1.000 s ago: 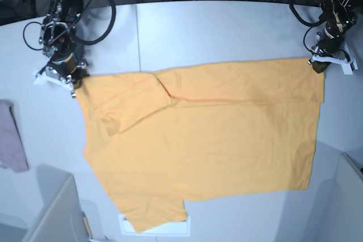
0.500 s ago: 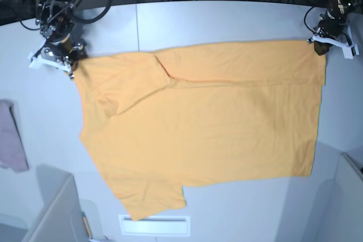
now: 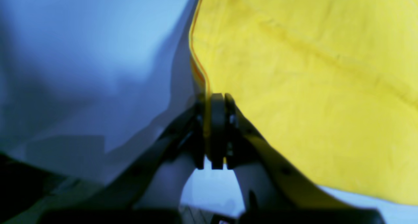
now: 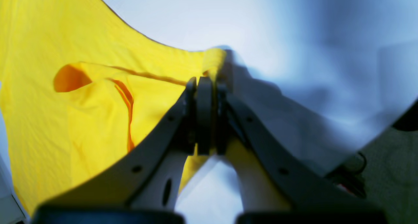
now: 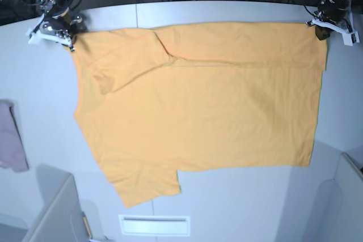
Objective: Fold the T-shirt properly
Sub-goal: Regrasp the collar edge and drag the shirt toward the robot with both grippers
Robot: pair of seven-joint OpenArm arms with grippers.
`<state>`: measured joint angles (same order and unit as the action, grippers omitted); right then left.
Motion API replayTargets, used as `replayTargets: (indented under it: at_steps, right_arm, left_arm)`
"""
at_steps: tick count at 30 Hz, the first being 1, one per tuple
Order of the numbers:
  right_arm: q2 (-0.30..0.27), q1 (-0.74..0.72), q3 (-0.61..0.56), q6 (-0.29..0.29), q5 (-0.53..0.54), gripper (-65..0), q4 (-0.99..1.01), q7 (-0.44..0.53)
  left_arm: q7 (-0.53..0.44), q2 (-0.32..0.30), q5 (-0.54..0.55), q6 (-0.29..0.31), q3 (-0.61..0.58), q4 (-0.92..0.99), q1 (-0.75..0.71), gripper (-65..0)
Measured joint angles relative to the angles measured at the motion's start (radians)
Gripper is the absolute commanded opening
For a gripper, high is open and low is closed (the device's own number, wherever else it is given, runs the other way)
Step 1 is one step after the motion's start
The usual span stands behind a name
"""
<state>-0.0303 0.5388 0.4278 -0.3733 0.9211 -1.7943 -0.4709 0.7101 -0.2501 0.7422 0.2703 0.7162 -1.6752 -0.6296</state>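
With both wrist views blurry, I read the left gripper (image 3: 214, 132) and right gripper (image 4: 204, 116) as clamped on the T-shirt (image 5: 198, 100), spread across the table (image 5: 238, 213), at its far corners.

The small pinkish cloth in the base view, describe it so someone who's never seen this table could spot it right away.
Start at the big orange-yellow T-shirt spread across the grey table. Look off its side toward the table edge below the right end effector; the pinkish cloth lies there alone, apart from the shirt. It is far smaller, crumpled, mauve rather than orange, and partly cut off by the picture edge.
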Motion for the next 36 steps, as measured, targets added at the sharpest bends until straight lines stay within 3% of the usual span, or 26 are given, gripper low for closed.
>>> replayTargets:
  at_steps: [13, 19, 23, 27, 36]
  right_arm:
    - [0.0, 0.108, -0.005, 0.007, 0.0, -65.0, -0.069, 0.0]
    - [0.001, 0.149, -0.005, 0.006, 0.004, -65.0, -0.069, -0.005]
    - [0.0, 0.154, -0.005, 0.007, 0.004, -65.0, -0.072, -0.005]
    - [0.003, 0.17, -0.003, 0.007, -0.001, -65.0, -0.117, -0.066]
    - [0.004, 0.137, -0.002, 0.006, -0.001, -65.0, -0.117, -0.072]
  left_arm:
    - [-0.002, -0.002, 0.0, 0.0, 0.003, -0.003, -0.072, -65.0]
    - [0.002, 0.0, 0.0, 0.008, 0.072, -0.003, -0.088, -65.0]
    - [0.001, 0.0, 0.0, 0.008, 0.072, -0.003, -0.085, -65.0]
    - [0.001, 0.0, -0.001, 0.007, 0.072, -0.003, -0.085, -65.0]
    - [0.001, 0.002, -0.001, 0.008, 0.073, -0.003, -0.085, -65.0]
